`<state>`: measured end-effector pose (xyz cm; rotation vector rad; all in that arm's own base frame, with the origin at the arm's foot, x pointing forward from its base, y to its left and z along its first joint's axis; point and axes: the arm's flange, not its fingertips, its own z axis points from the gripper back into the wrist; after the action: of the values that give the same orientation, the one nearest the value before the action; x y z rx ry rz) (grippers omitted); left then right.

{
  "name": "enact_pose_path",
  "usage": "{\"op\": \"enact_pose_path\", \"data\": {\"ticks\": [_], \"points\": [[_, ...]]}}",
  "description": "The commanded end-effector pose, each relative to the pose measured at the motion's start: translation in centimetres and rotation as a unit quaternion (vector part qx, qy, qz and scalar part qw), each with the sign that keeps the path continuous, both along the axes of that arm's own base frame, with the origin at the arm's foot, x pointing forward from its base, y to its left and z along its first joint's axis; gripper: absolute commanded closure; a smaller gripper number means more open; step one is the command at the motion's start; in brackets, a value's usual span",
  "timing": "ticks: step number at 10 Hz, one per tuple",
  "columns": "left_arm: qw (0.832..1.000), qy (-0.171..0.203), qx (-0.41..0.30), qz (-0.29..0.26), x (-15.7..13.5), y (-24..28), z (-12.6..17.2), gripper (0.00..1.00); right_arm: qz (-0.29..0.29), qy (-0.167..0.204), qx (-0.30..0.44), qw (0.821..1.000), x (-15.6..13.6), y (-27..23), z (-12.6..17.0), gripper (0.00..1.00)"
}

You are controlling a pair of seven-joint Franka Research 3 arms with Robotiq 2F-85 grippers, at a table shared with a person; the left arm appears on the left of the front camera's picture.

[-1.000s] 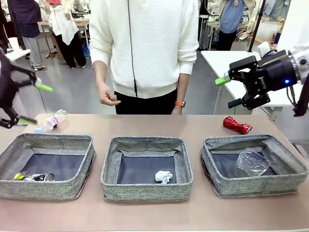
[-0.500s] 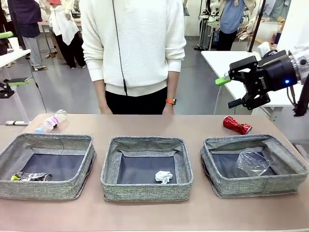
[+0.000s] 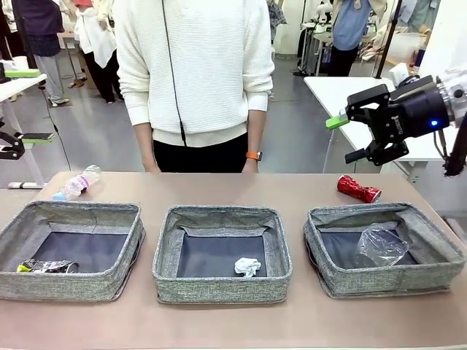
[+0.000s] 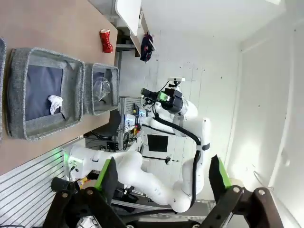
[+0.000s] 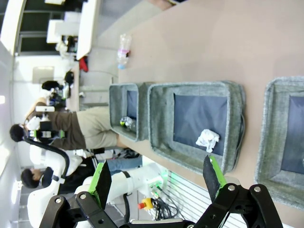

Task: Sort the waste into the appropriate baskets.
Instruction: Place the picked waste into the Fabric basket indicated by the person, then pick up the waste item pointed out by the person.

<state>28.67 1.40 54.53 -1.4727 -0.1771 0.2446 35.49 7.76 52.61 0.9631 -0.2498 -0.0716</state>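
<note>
The brown counter point(image 3: 219, 324) carries three grey baskets in a row; a person in a white sweater point(image 3: 197, 73) stands at its far side, arms hanging. The left basket point(image 3: 69, 286), middle basket point(image 3: 219, 289) and right basket point(image 3: 387, 282) sit side by side, slightly apart. The right pincer point(image 3: 344, 138) hangs released and empty above the counter's far right end; the left pincer point(image 4: 163, 161) is spread wide, grasping nothing. A clear plastic cup point(image 3: 381, 244) lies in the right basket; a clear bottle point(image 3: 76, 183) lies on the counter beyond the left basket; a crushed red can point(image 3: 357, 189) lies just behind the right basket; a dark can point(image 3: 47, 267) lies in the left basket; a white paper ball point(image 3: 247, 267) lies in the middle basket.
</note>
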Motion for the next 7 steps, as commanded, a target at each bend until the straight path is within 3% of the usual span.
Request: {"op": "enact_pose_path", "data": {"ticks": [1,7], "points": [[1.000,0.004,-0.007,-0.003,-0.30,-0.08,0.70,0.00,-0.003,0.007,-0.003,1.000,0.00,0.12,0.33,0.00],[1.000,0.004,-0.007,-0.003,-0.30,-0.08,0.70,0.00,-0.003,0.007,-0.003,1.000,0.00,0.12,0.33,0.00]]}}
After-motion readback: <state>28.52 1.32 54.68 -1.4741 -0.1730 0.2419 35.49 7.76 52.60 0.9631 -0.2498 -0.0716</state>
